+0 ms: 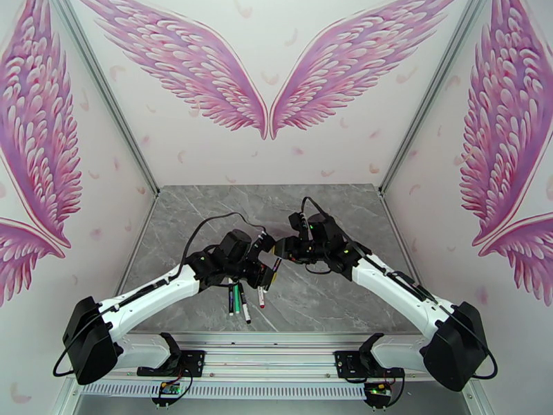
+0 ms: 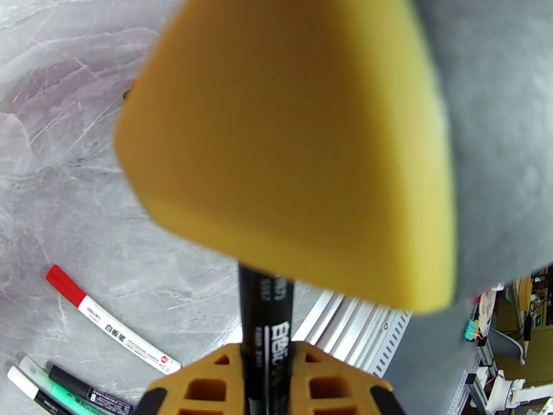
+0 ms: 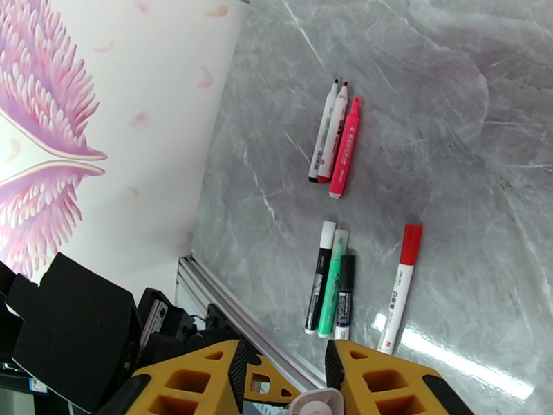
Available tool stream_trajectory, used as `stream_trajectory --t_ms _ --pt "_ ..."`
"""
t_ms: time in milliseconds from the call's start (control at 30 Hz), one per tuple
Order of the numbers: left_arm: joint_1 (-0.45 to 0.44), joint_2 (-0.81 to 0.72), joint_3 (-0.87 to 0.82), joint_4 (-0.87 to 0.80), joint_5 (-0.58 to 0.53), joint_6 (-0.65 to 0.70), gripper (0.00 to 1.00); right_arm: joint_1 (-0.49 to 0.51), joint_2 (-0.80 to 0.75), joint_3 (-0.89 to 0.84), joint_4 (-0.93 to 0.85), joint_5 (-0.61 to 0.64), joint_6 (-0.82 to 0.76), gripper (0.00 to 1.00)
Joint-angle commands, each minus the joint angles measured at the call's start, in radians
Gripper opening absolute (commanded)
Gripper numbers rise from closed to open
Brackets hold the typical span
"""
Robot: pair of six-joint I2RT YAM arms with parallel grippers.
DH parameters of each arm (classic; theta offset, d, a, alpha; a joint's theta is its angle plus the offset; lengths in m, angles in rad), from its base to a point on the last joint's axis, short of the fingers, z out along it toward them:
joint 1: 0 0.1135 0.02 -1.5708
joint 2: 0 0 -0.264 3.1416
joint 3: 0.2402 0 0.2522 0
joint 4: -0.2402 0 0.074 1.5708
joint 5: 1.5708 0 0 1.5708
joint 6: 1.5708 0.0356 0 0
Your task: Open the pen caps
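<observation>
Between the yellow fingers (image 3: 200, 375) of the right gripper (image 3: 285, 371), at the bottom edge of the right wrist view: a pale rounded pen end (image 3: 314, 404), cap or barrel impossible to tell; narrow gap there, true clamp or mere closeness likewise impossible to tell. Clamped tight in the left gripper (image 2: 266, 364): a slim black plastic pen with white lettering (image 2: 267, 319), held clear of the grey marbled worktop (image 2: 62, 167), upper end hidden behind a blurred yellow finger (image 2: 290, 146). Nearest to that black pen, flat on the stone: a white-barrelled pen (image 3: 395, 306) wearing a short red plastic cap (image 3: 410, 242). Just past the red-capped one, farther from the black pen: a tight trio of pens (image 3: 332, 285), black-and-white, green, black. Farthest from the black pen: three pens with bare tips (image 3: 335, 143), two white, one pink.
</observation>
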Motion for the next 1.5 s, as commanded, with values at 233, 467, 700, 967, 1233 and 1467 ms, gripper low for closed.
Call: stream_trajectory --t_ms 233,467,700,967,1233,1467 --pt "-0.007 -0.002 0.037 0.02 -0.004 0.0 0.14 0.011 -0.005 -0.003 0.005 -0.013 -0.004 0.28" --pt "-0.006 -0.012 0.029 0.018 -0.007 -0.003 0.15 0.012 -0.015 -0.002 0.009 -0.002 -0.001 0.18" --pt "-0.007 -0.046 -0.041 0.114 0.002 -0.053 0.33 0.011 -0.046 -0.01 0.052 -0.013 0.037 0.14" --pt "-0.006 -0.073 -0.091 0.183 0.002 -0.086 0.3 0.01 -0.059 -0.016 0.103 -0.056 0.086 0.13" --pt "-0.001 -0.109 -0.112 0.208 -0.031 -0.11 0.14 0.007 -0.07 -0.036 0.125 -0.044 0.114 0.13" --pt "0.053 -0.14 -0.164 0.309 0.17 -0.162 0.07 -0.034 -0.111 -0.069 0.286 -0.178 0.085 0.12"
